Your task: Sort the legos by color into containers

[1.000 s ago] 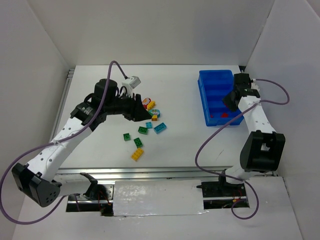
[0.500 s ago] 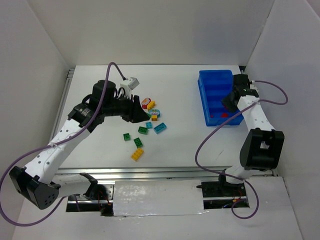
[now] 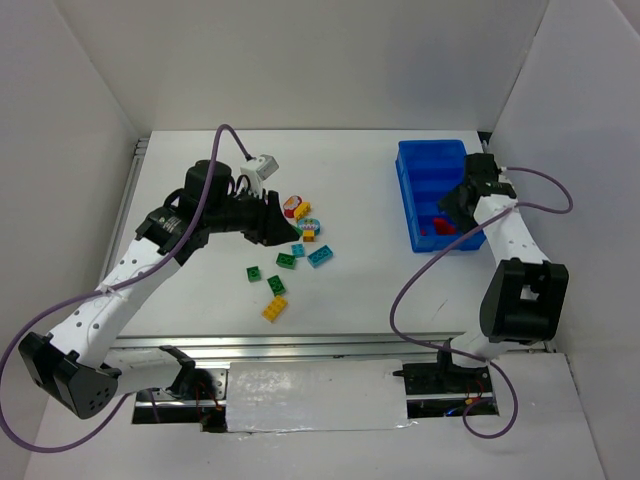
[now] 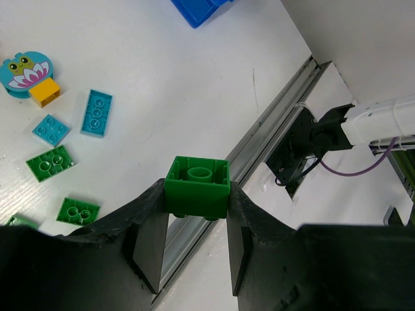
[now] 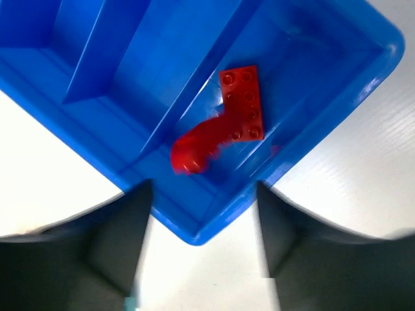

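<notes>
My left gripper (image 3: pixel 275 215) is shut on a green brick (image 4: pixel 196 186) and holds it above the table beside the loose legos. Near it lie teal bricks (image 3: pixel 320 255), green bricks (image 3: pixel 286 260), yellow bricks (image 3: pixel 274 308) and a red and yellow piece (image 3: pixel 297 208). My right gripper (image 3: pixel 462 200) is open and empty over the near end of the blue bin (image 3: pixel 405 190). In the right wrist view the gripper (image 5: pixel 204 194) hangs over the bin's end compartment (image 5: pixel 311 97). That compartment holds a flat red plate (image 5: pixel 243 103) and a blurred red brick (image 5: pixel 194 146).
The left wrist view shows a teal plate (image 4: pixel 97 113), a small teal brick (image 4: pixel 50 129), green plates (image 4: pixel 49 162), a yellow brick (image 4: pixel 45 92) and a round frog piece (image 4: pixel 24 68). White walls close in the table on three sides. A metal rail (image 3: pixel 300 345) runs along the near edge.
My left gripper has drawn slightly back and left with the green brick, then held still. More red now shows in the bin's near compartment under my right gripper.
</notes>
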`<move>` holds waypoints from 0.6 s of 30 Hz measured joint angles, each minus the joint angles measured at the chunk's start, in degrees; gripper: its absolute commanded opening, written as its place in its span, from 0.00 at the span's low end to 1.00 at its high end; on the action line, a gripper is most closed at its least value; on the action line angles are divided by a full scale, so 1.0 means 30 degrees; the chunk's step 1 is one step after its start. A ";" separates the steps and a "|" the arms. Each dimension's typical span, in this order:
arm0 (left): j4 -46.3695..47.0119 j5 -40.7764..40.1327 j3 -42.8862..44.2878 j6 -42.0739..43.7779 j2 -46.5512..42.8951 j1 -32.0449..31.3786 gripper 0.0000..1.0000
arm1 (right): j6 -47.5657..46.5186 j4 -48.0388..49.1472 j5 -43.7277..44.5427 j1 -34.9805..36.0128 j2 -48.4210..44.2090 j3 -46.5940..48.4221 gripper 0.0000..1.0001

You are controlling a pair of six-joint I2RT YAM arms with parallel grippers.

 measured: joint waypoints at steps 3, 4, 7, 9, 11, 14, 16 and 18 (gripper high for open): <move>0.0007 0.0007 0.0000 -0.0007 0.0000 0.0000 0.00 | -0.0029 -0.0029 -0.0080 0.0000 -0.0306 0.0000 0.84; 0.0015 0.0007 0.0000 -0.0007 0.0000 0.0000 0.00 | -0.0007 -0.0029 -0.0095 0.0000 -0.0444 0.0000 0.84; 0.0080 0.0051 0.0000 -0.0007 0.0051 0.0000 0.00 | -0.0109 -0.0051 -0.0452 0.0000 -0.0852 0.0000 0.83; 0.0117 0.0168 0.0000 -0.0015 0.0168 0.0000 0.00 | -0.0364 0.0313 -0.1690 0.0000 -0.1370 -0.0168 0.83; 0.0219 0.0357 0.0036 -0.0036 0.0379 0.0000 0.00 | -0.0816 0.1683 -0.3993 0.0000 -0.2718 -0.1158 0.83; 0.0474 0.0809 0.0197 -0.0066 0.0852 0.0000 0.00 | -0.1486 0.3410 -0.8561 0.0197 -0.5049 -0.2426 0.87; 0.0627 0.0889 0.0291 -0.0073 0.1173 0.0000 0.00 | -0.1800 0.3840 -0.9974 0.0678 -0.5836 -0.2302 0.88; 0.0663 0.0860 0.0510 -0.0066 0.1545 0.0000 0.00 | -0.1785 0.3490 -0.9952 0.1260 -0.6346 -0.1865 0.90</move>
